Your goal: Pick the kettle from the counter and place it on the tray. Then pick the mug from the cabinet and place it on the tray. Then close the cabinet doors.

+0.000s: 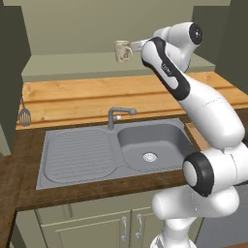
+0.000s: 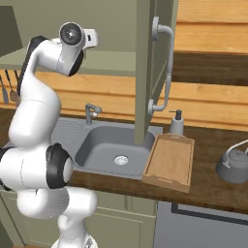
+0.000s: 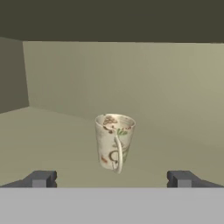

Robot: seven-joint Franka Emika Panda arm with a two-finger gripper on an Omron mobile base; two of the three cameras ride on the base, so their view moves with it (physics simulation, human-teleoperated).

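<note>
One mug (image 3: 114, 142) upright inside cabinet (image 3: 57, 131)

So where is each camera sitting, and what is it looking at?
Left base view: sits behind the arm to its left, looking forward and down at the sink, the counter and the mug on the cabinet shelf; the white arm rises at the lower right.
Right base view: sits behind the arm to its right, looking at the tray, the kettle and an open cabinet door; the arm rises at the lower left.
Hand view: rides on the hand, facing into the cabinet at the mug, with the open end effector at the bottom.
Both base views share the sink.
</note>
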